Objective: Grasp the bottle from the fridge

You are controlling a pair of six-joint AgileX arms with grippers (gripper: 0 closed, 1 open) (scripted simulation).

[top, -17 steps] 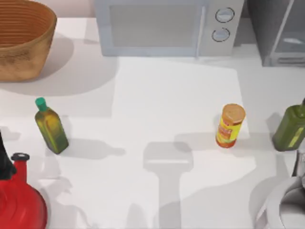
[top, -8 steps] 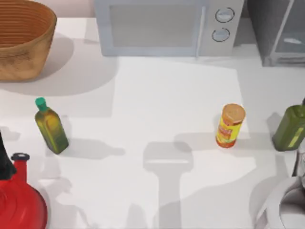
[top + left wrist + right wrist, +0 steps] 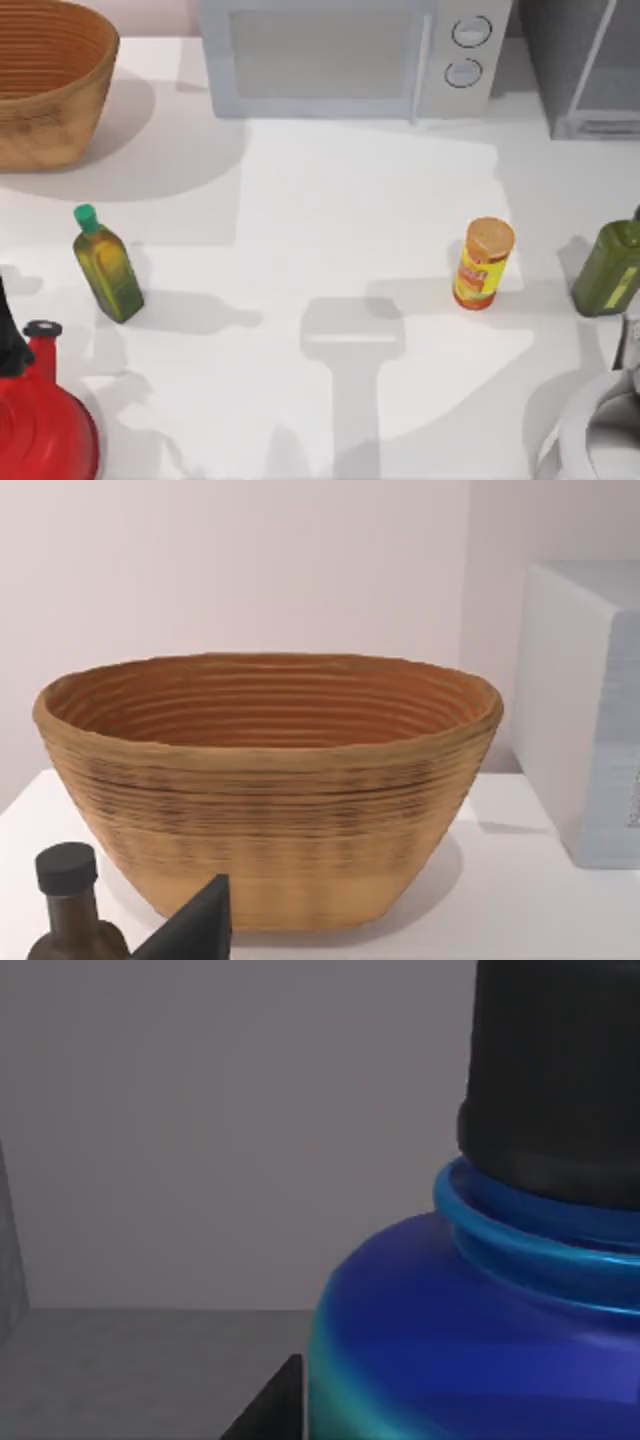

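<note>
- Two arms stood at the near edge of the table (image 3: pixel 330 200): the right arm's pale base (image 3: pixel 590 440) sat at the near right corner, and a dark sliver of the left arm (image 3: pixel 8 335) showed at the near left, beside a red kettle (image 3: pixel 40 420).
- The left gripper was parked; in its wrist view a dark fingertip (image 3: pixel 195 928) pointed toward the woven basket (image 3: pixel 270 780), with a dark-capped bottle just beside it. Whether that claw was open or closed could not be told.
- Farther in, an olive-yellow bottle (image 3: pixel 105 265) stood at the left, a yellow canister (image 3: pixel 483 263) right of centre, and a dark green bottle (image 3: pixel 608 265) at the right edge, all upright and well apart.
- At the far side sat the basket, the microwave (image 3: pixel 350 55), and the fridge (image 3: pixel 580 65) in the far right corner.
- The bottle (image 3: pixel 480 1330), blue with a black cap, loomed very near in the right wrist view, against plain grey walls that I judged to be the fridge's inside. One dark finger (image 3: pixel 270 1410) lay just beside its body; the other was hidden, so the right claw's state could not be told.
- Risks, as I judged them: closing off-centre could push the round bottle aside or tip it; gripping near the cap could let it slip; pulling out carelessly could knock it on the fridge frame.
</note>
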